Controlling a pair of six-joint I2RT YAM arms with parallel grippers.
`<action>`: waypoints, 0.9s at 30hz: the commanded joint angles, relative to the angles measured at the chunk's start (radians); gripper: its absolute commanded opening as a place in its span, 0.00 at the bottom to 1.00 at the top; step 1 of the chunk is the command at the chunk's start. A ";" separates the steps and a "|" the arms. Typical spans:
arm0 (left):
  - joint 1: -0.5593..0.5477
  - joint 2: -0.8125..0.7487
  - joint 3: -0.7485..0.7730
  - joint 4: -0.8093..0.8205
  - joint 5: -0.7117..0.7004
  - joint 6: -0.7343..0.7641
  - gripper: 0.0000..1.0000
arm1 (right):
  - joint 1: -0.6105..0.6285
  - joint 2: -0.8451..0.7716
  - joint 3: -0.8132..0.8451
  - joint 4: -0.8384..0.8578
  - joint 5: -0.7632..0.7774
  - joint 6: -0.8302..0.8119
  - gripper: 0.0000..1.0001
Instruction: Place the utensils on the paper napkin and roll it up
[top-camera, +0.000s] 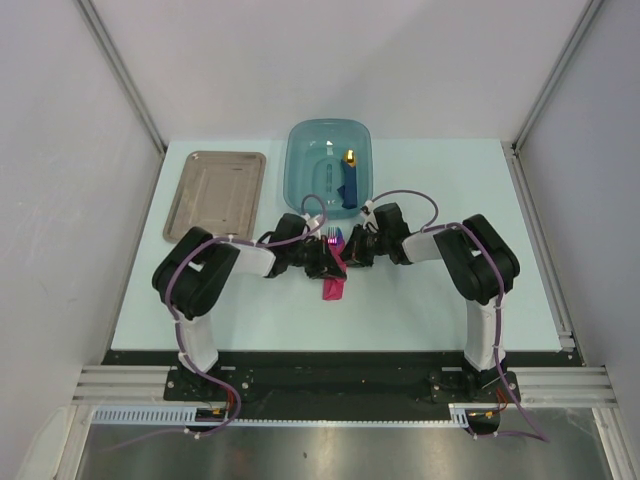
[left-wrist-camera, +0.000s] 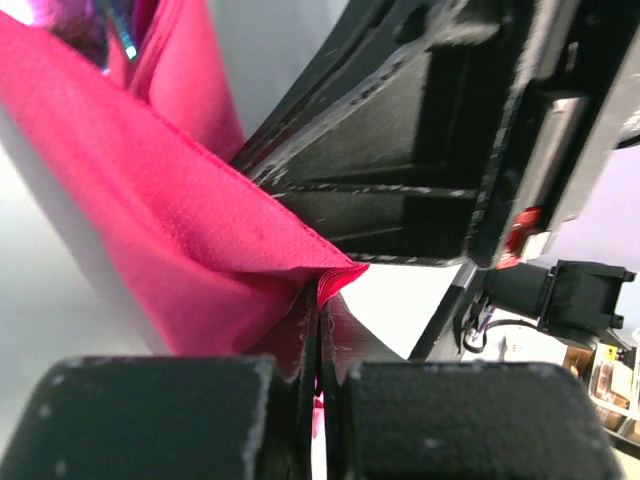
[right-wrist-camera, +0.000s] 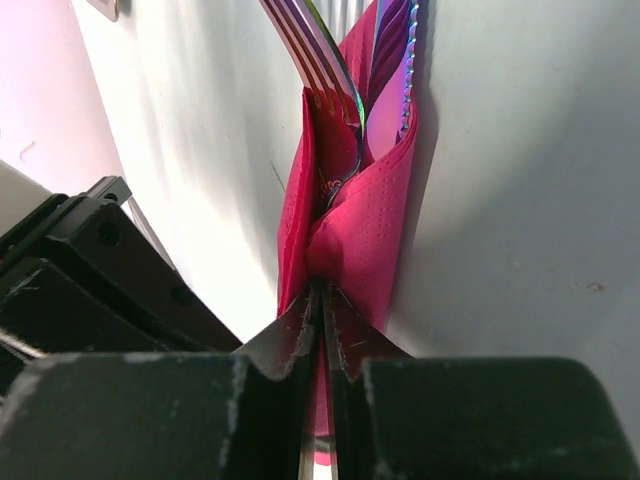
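The magenta paper napkin is folded around the utensils at the table's middle, between both grippers. In the right wrist view the napkin wraps a fork and a serrated knife, whose iridescent ends stick out. My right gripper is shut on a fold of the napkin. In the left wrist view my left gripper is shut on the napkin's layered edge, with a bit of utensil showing at the top left. The two grippers nearly touch.
A teal plastic basin behind the grippers holds a chunky blue object with a yellow tip. A grey-brown metal tray lies at the back left. The right arm's housing fills the upper right of the left wrist view.
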 joint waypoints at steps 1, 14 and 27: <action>-0.036 -0.014 -0.003 0.084 0.062 -0.042 0.00 | 0.009 0.023 -0.023 -0.076 0.133 -0.049 0.08; -0.023 0.080 -0.010 -0.048 0.032 0.096 0.09 | 0.002 -0.058 0.044 -0.209 0.106 -0.086 0.15; -0.023 0.106 -0.001 -0.057 0.012 0.125 0.12 | -0.064 -0.215 0.132 -0.443 0.055 -0.164 0.42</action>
